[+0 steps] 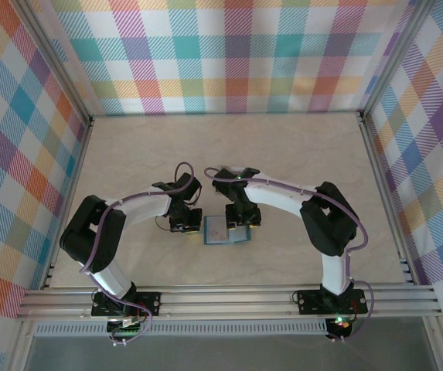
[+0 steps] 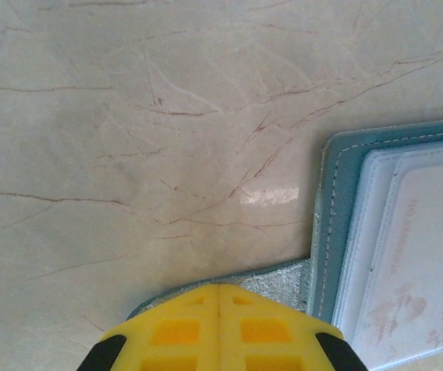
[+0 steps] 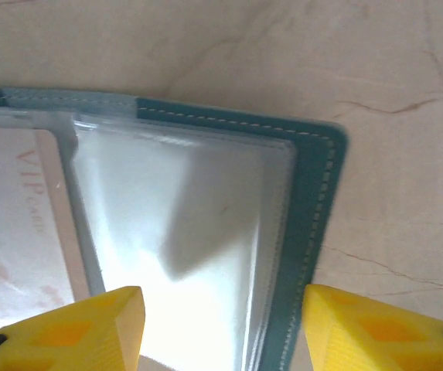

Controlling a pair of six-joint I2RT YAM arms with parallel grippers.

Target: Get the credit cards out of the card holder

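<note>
Partly spread, the empty right gripper (image 3: 223,297) overhangs the card holder (image 3: 314,162) (left gripper (image 2: 219,292) closed).

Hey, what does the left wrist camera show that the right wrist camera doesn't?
Left wrist: the left gripper, fingers shut, by the holder at its left edge, with a wide stretch of bare table. Right wrist: the right gripper, fingers open, straddling a clear sleeve at a holder corner. Both: the teal stitched holder lying open on the marble table, with a pale printed card inside.
</note>
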